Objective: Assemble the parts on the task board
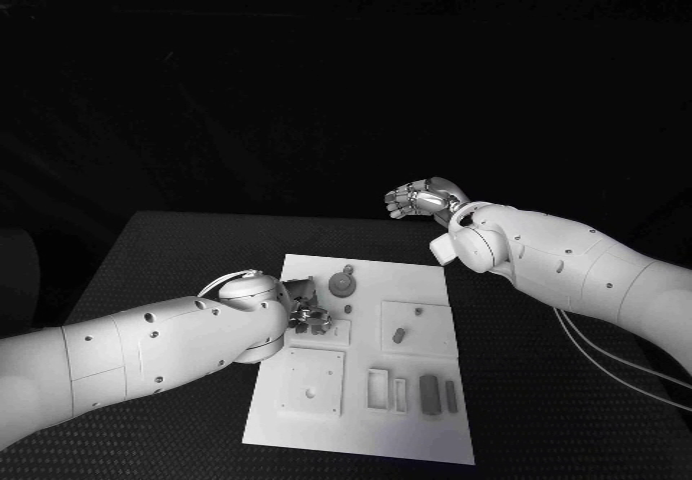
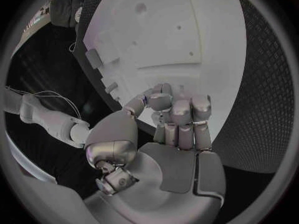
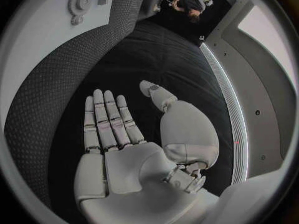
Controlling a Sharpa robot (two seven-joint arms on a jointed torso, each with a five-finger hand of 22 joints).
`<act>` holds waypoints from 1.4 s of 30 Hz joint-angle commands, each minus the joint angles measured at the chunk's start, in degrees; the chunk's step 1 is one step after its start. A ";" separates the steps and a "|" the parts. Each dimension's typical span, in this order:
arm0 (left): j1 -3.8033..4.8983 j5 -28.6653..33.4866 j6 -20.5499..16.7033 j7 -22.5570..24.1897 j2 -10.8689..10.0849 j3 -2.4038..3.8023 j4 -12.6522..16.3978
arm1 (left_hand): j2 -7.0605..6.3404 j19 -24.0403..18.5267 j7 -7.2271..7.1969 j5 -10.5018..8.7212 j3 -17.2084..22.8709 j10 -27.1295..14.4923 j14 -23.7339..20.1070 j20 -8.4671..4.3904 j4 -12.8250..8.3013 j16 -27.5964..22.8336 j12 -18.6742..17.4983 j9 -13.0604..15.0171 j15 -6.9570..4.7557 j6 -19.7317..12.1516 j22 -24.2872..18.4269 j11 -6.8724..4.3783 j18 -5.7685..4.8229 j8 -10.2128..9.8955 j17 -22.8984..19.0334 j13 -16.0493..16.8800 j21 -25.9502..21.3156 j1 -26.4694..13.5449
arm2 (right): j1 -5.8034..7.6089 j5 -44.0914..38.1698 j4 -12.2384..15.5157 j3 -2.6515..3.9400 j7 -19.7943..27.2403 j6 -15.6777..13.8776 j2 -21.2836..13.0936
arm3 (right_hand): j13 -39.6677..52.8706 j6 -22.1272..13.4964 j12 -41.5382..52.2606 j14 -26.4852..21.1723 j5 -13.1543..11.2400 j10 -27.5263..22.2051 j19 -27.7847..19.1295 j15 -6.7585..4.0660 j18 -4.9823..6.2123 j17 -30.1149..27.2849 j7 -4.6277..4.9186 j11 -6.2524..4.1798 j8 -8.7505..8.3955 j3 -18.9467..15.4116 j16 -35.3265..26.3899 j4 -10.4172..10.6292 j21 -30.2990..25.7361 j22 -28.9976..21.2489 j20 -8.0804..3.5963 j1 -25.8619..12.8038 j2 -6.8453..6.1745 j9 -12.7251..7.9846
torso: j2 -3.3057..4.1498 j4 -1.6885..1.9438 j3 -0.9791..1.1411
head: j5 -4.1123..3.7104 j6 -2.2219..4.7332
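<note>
Over the white task board [image 1: 418,440], I'm watching my left hand [image 1: 306,310] hanging at the board's left edge, fingers curled in together. In the left wrist view the left hand [image 2: 171,117] is showing its fingertips [image 2: 161,102] curled in near the thumb, and I cannot tell whether a small part is pinched in there or not; the fingers are hiding that spot. My right hand [image 1: 421,200] is floating well beyond the board's far edge, past the black table's far edge, holding nothing. In the right wrist view the right hand [image 3: 131,134] is lying flat with its fingers apart and the thumb out to the side.

Just past the left hand, a round gear-like part [image 1: 343,285] is sitting on the board. To the side of that hand, a raised square plate [image 1: 415,327] is carrying two small pieces, too small to make out. Nearer me, a second square plate [image 1: 315,383] is lying beside a row of upright bar-shaped parts [image 1: 428,393]. The left wrist is covering part of the board's left edge.
</note>
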 commanded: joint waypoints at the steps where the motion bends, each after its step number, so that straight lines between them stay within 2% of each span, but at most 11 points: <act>1: -0.43 0.34 1.62 1.30 0.69 -0.21 0.34 | 0.08 -0.49 -4.90 -0.10 1.81 -0.96 2.72 -5.93 2.05 0.31 0.28 -0.07 -3.30 9.69 0.00 -1.19 0.77 -0.06 -0.05 -0.09 0.10 -0.32 | -0.02 -0.34 -0.04 0.01 0.32 1.15 0.05 | 0.09 -0.02 -0.27 -0.38 0.39 0.41 -0.41 -0.02 -0.98 -0.07 1.72 0.11 0.24 -0.17 -0.27 -0.09 -0.33 0.08 -0.17 -0.13 0.41 -0.07 | 0.00 0.09 0.00 | -0.11 -0.03; 3: -0.43 0.33 1.48 1.33 0.68 -0.21 0.34 | 0.12 -0.51 -4.91 -0.02 1.85 -0.96 2.72 -5.93 2.06 0.32 0.30 -0.07 -3.29 9.72 0.00 -1.19 0.77 -0.04 -0.05 -0.10 0.10 -0.32 | -0.02 -0.34 0.01 0.01 0.32 1.20 0.04 | 0.09 -0.02 -0.27 -0.38 0.39 0.41 -0.41 -0.02 -0.98 -0.07 1.72 0.11 0.24 -0.17 -0.27 -0.09 -0.33 0.08 -0.17 -0.13 0.41 -0.07 | 0.01 0.10 -0.02 | -0.10 -0.02; 4: -0.43 0.33 1.45 1.33 0.69 -0.21 0.33 | 0.32 -0.61 -4.93 0.84 2.16 -0.99 2.72 -5.90 1.90 0.35 0.33 -0.05 -3.18 9.82 0.02 -1.20 0.77 0.04 -0.09 -0.17 0.11 -0.25 | -0.02 -0.34 0.01 0.01 0.32 1.19 0.03 | 0.09 0.00 -0.30 -0.41 0.40 0.41 -0.44 -0.01 -0.99 -0.09 1.70 0.10 0.26 -0.16 -0.28 -0.09 -0.35 0.09 -0.17 -0.13 0.44 -0.07 | 0.00 0.08 -0.04 | -0.07 0.00; 22: -0.44 0.31 1.95 1.13 0.58 -0.19 -0.08 | 0.44 -0.66 -4.98 1.17 2.54 -0.92 2.81 -5.89 1.51 0.55 0.57 -0.02 -3.09 9.92 0.07 -1.26 0.79 0.15 -0.09 -0.24 0.24 -0.16 | -0.03 -0.34 -0.17 -0.01 0.30 1.41 0.22 | 0.08 0.01 -0.48 -0.56 0.42 0.49 -0.62 0.01 -1.06 -0.17 1.63 0.07 0.31 -0.21 -0.35 -0.10 -0.45 0.23 -0.16 -0.19 0.48 -0.11 | 0.03 -0.07 0.02 | -0.03 0.13; 28: -0.44 0.52 0.49 1.58 0.53 -0.18 -0.37 | 0.47 -0.58 -5.13 2.28 2.96 -0.83 2.89 -5.88 0.82 0.87 1.10 0.08 -3.01 10.26 0.13 -1.41 0.83 0.48 -0.07 -0.22 0.48 -0.10 | -0.04 -0.34 -0.35 -0.01 0.19 1.47 0.20 | 0.08 0.01 -0.52 -0.58 0.43 0.51 -0.64 0.02 -1.07 -0.19 1.63 0.07 0.31 -0.22 -0.35 -0.10 -0.47 0.26 -0.16 -0.20 0.48 -0.13 | -0.01 0.00 0.05 | -0.09 0.16; 37: -0.43 1.07 1.39 0.91 0.45 -0.16 -0.54 | 0.55 -0.41 -5.34 3.49 3.31 -0.80 2.87 -5.87 0.17 1.03 1.83 0.18 -2.97 10.53 0.10 -1.64 0.88 0.88 -0.13 -0.08 0.67 -0.17 | -0.04 -1.29 -0.38 -0.02 -0.79 0.71 0.19 | 0.11 0.07 -0.58 -0.51 0.47 0.68 -0.66 -0.01 -1.09 -0.21 1.64 0.08 0.38 -0.30 -0.30 -0.03 -0.50 0.37 -0.16 -0.35 0.39 -0.15 | 0.03 -0.03 0.05 | -0.40 0.27; 42: -0.43 1.06 1.88 0.65 0.49 -0.16 -0.61 | 0.63 -0.41 -5.38 3.59 3.36 -0.84 2.81 -5.87 0.16 0.97 1.91 0.19 -2.98 10.52 0.07 -1.69 0.89 0.92 -0.18 -0.07 0.66 -0.21 | -0.04 -1.18 0.07 -0.02 -1.64 0.26 0.18 | 0.11 0.14 -0.88 -0.39 1.66 1.02 -0.56 0.00 -1.05 -0.30 1.65 0.04 0.50 -0.30 -0.18 0.20 -0.56 0.68 -0.20 -0.72 0.15 -0.26 | 0.00 -0.02 0.05 | -0.36 0.27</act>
